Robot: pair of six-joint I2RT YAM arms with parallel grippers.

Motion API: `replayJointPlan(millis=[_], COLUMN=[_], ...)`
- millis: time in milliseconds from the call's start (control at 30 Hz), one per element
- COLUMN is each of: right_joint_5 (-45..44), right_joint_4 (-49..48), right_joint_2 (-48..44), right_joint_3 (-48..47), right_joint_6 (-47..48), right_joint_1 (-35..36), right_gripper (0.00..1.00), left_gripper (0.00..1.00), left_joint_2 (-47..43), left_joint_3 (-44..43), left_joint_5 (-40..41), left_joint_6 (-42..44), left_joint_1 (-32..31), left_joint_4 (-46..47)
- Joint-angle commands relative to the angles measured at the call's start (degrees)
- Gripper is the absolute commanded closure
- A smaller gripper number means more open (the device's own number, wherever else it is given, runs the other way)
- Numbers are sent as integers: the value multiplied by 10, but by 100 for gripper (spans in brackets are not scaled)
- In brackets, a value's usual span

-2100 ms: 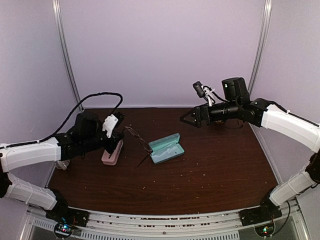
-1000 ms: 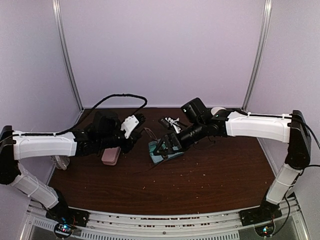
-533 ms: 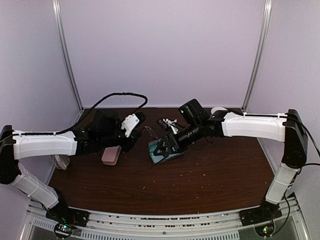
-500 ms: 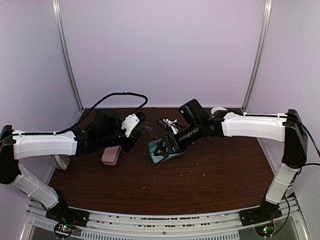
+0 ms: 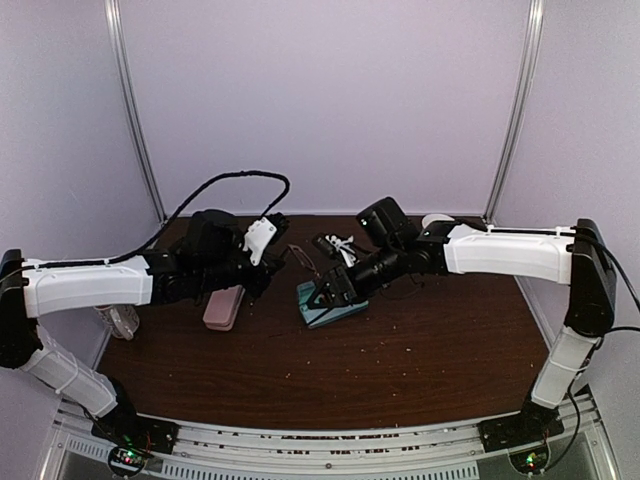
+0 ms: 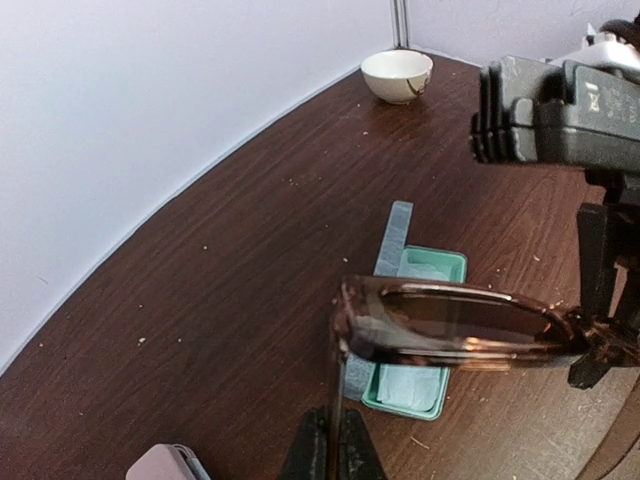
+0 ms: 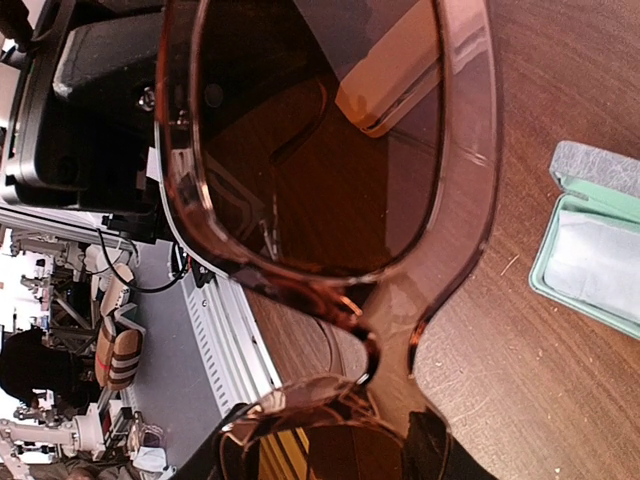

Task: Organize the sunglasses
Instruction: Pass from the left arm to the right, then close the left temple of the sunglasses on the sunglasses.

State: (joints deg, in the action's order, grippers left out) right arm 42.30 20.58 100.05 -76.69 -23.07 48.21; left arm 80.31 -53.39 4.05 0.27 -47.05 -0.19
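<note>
Handover of sunglasses (image 6: pixel 460 325) above the surface (image 5: pixel 400 360): the left end effector (image 6: pixel 330 455) is clamped on one temple and holds the brown-tinted pair aloft at centre frame. The right end effector (image 5: pixel 325 292) brackets the frame's far end; whether it grips cannot be told. The open teal case (image 6: pixel 392 238) beneath holds only a pale cloth (image 6: pixel 425 272); the pink case (image 5: pixel 224 306) is closed. The next move probably calls for folding the temples and lowering the pair into the teal case.

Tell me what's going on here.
The left gripper is shut on one temple of the brown-tinted sunglasses, holding them in the air by the open mint-green case. The right gripper has its jaws either side of the frame's far end. Whether they actually pinch it cannot be told.
</note>
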Motion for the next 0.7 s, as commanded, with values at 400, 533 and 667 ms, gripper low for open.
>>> replayJointPlan(millis=[400,533,667], right_joint_5=[-65,-67,-69], right_joint_4=[-35,-38,-40], right_joint_2=[-42,-44,-48], right_joint_3=[-3,-2,2], right_joint_6=[18,17,18], right_joint_1=[0,0,1], right_gripper=[58,58,58], left_gripper=[85,82,81], left_joint_2=[-3,0,-2], left_joint_3=[-39,-40,-32], left_joint_5=[-80,-108,-134], left_joint_6=[-80,-95,-115], left_joint_1=[-2,-2,-2], left_joint_4=[40,46,72])
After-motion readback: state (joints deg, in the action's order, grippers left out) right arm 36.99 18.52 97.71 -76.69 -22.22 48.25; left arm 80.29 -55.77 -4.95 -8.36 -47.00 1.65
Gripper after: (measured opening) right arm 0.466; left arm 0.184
